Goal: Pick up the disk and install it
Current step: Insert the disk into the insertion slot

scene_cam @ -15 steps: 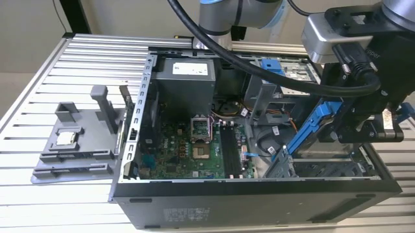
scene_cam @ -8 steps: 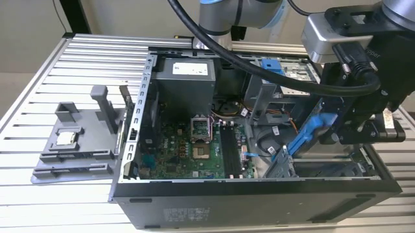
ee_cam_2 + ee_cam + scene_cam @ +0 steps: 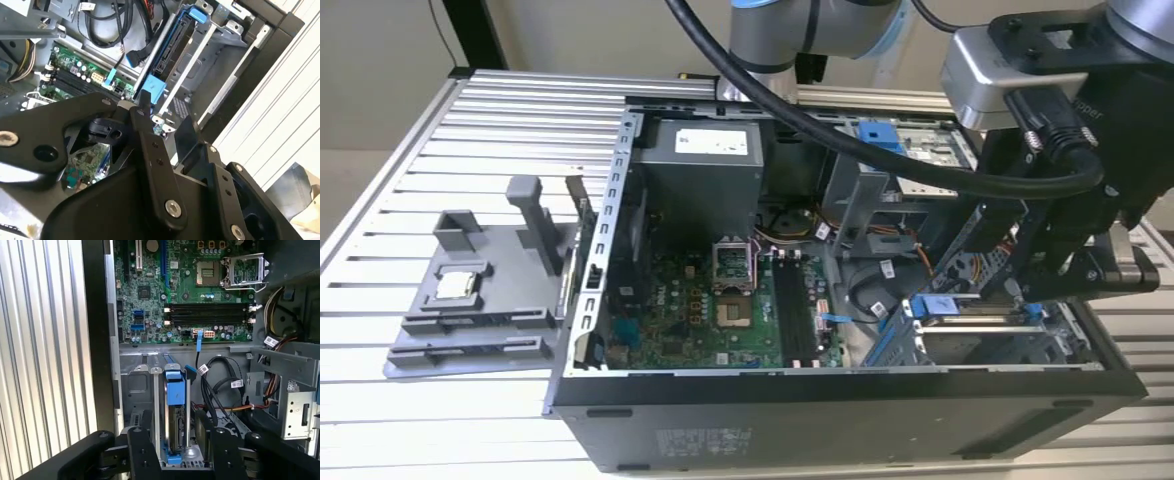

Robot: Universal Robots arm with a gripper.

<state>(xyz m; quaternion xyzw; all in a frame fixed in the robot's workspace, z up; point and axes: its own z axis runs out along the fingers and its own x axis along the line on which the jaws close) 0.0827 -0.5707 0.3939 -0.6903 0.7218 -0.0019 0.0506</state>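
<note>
Black fingers [image 3: 142, 450] of the gripper [image 3: 175, 440] are held spread on both sides of the disk [image 3: 175, 410], which is stood on its edge in the bay [image 3: 134, 385] of the case [image 3: 854, 420], likely so that the thin slot can be fitted.

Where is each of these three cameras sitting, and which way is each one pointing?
Exterior view: off the arm, looking down into the open computer case on the slatted table; arm and gripper show.
First wrist view: on the wrist, facing past the jaws, apart astride the disk, toward the motherboard.
Second wrist view: on the wrist, looking across the gripper's body into the drive bay.
Shared: both wrist views show disk and motherboard.
</note>
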